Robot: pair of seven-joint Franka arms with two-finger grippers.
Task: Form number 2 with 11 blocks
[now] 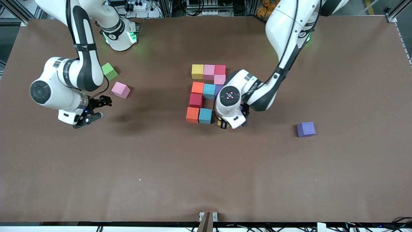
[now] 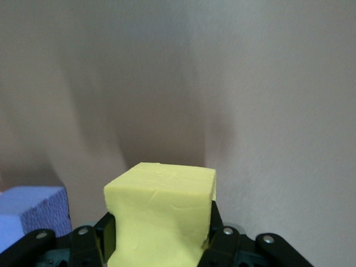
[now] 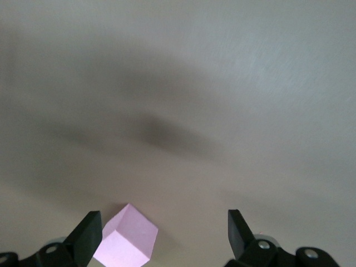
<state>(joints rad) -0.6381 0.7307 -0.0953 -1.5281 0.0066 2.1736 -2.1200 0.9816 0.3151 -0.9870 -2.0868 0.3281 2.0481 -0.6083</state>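
The number 2 lies mid-table as a pattern of cubes: a yellow (image 1: 197, 71), pink (image 1: 209, 71) and red (image 1: 220, 69) row, a pink cube (image 1: 220, 79), then orange (image 1: 197, 87), light blue (image 1: 209, 91) and a mostly hidden purple one (image 1: 219, 88), a red cube (image 1: 195, 100), then orange (image 1: 192, 114) and light blue (image 1: 205, 116). My left gripper (image 1: 222, 124) is shut on a yellow cube (image 2: 161, 217), low beside that last light blue cube. My right gripper (image 1: 98, 109) hangs open and holds nothing, over bare table close to a loose pink cube (image 1: 120, 89) (image 3: 125, 242).
A green cube (image 1: 109, 71) sits by the right arm's base, just farther from the front camera than the loose pink cube. A lone purple cube (image 1: 305, 129) lies toward the left arm's end. A bluish cube face (image 2: 30, 214) shows beside the held cube.
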